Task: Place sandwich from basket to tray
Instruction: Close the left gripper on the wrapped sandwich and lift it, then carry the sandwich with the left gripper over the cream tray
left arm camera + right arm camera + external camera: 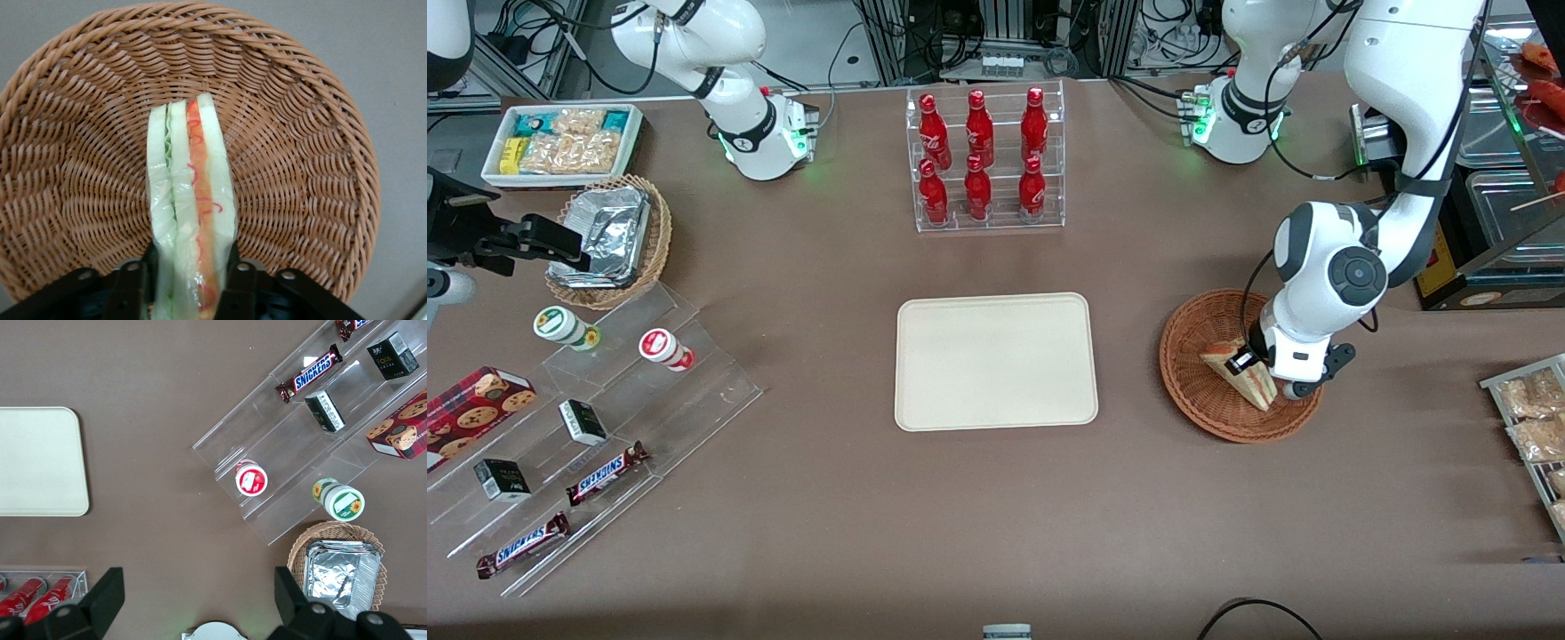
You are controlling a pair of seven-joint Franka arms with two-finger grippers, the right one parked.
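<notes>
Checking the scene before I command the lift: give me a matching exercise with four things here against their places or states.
Things:
1. sandwich
2. basket
3. tray
4. gripper

Places or states:
A. bare, mid-table, nearer the front camera than the red bottles
B. pinched on both sides, standing on edge in the basket
C. toward the working arm's end of the table, beside the tray
D. down in the basket, shut on the sandwich

Pairs: 1-B, 2-C, 3-A, 4-D
</notes>
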